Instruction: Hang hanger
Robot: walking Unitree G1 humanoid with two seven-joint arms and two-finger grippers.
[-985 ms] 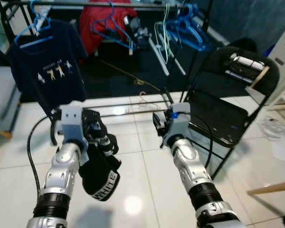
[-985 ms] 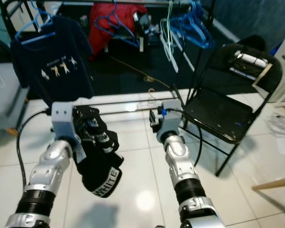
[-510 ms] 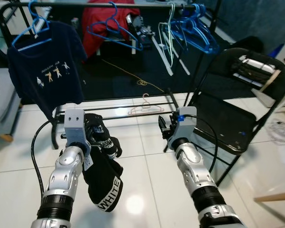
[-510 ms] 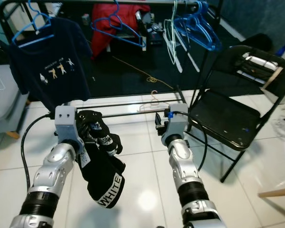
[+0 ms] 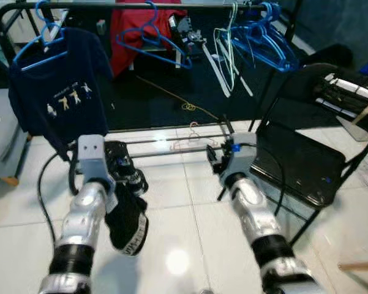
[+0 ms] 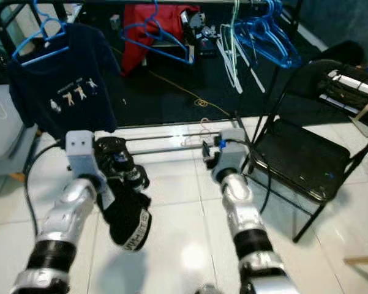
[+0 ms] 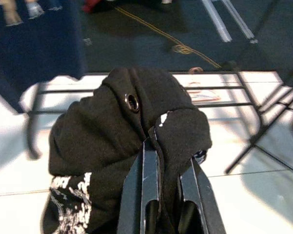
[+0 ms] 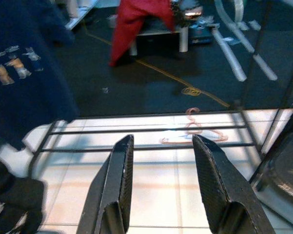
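My left gripper (image 7: 168,156) is shut on a bunched black garment (image 7: 112,126) with white lettering, which hangs from it over the tiled floor (image 5: 125,214). My right gripper (image 8: 163,141) is open with nothing between its fingers, held out in front of the rack's low base bars. A pink wire hanger (image 8: 195,136) lies on the floor by those bars (image 5: 193,139). Beyond, the black clothes rail (image 5: 171,5) carries several blue hangers (image 5: 269,37). A navy T-shirt (image 5: 55,86) hangs on a blue hanger at the left end.
A black folding chair (image 5: 306,159) stands close on the right, with dark items on its backrest. A red garment (image 5: 135,30) and clutter sit behind the rack on dark carpet. A yellow cord (image 5: 171,98) trails across the carpet.
The whole picture has shifted, so the camera moved; the rack and chair look a little nearer. The left gripper still holds the black garment, and the right stays open.
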